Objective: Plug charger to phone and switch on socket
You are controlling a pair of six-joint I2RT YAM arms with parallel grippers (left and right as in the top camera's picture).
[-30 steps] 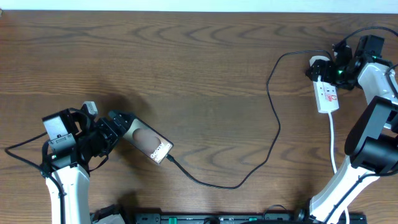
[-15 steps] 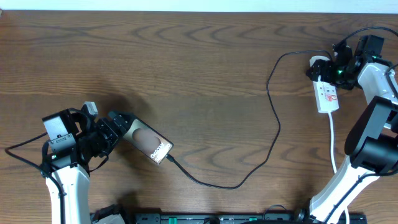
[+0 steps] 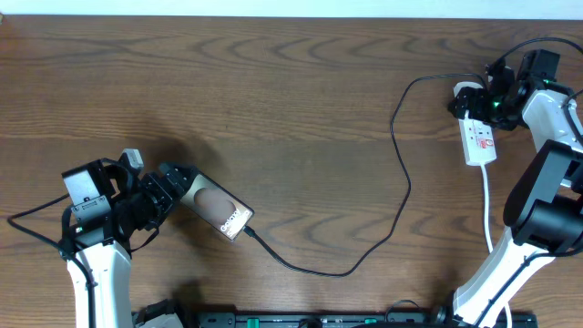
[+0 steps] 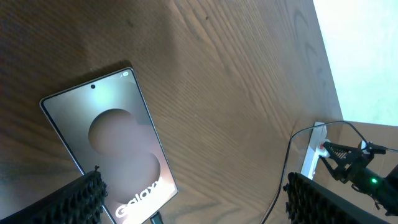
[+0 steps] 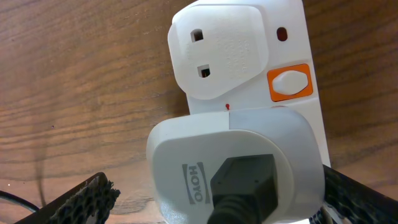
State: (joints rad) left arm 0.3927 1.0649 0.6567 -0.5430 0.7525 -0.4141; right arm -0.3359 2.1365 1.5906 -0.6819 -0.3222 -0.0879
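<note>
The phone lies flat at the lower left, its lit screen showing "Galaxy" lettering in the left wrist view. The black charger cable runs from the phone's near end across the table to a white adapter seated in the socket strip. Its plug tip sits at the phone's bottom edge. My left gripper is open, its fingers well above the phone. My right gripper is open, its fingers straddling the adapter. The strip's orange switch lies just beyond.
The strip's white cord trails toward the table's front edge past my right arm. A free three-pin outlet sits at the strip's end. Dark equipment lines the front edge. The brown wooden table is bare in the middle.
My right wrist has stayed still over the strip. The left arm, phone and cable have not moved.
</note>
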